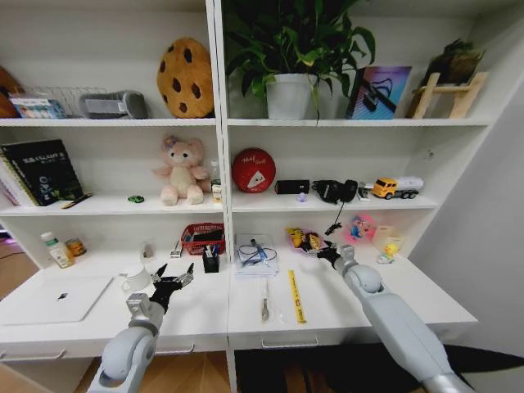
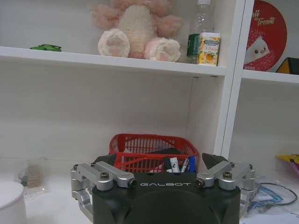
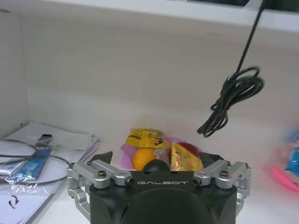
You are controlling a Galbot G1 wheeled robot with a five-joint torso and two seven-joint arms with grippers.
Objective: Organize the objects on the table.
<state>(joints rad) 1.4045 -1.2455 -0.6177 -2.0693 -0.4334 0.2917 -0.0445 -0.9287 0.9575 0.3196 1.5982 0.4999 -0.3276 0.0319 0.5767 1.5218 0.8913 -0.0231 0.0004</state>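
Pink plush bear (image 1: pixel 182 170) on shelf, red basket (image 1: pixel 202 238), potted plant (image 1: pixel 291 49)

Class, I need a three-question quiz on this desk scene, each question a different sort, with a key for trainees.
1. True or false: the left end effector is shut on the white mug.
2. Which lies nearest the right end effector? A) the yellow ruler B) the yellow snack packets C) the silver laptop
3. Fill in: the pens stand in a small black ____ in front of the red basket.

Key
1. False: it hangs open beside the mug, holding nothing.
2. B
3. holder
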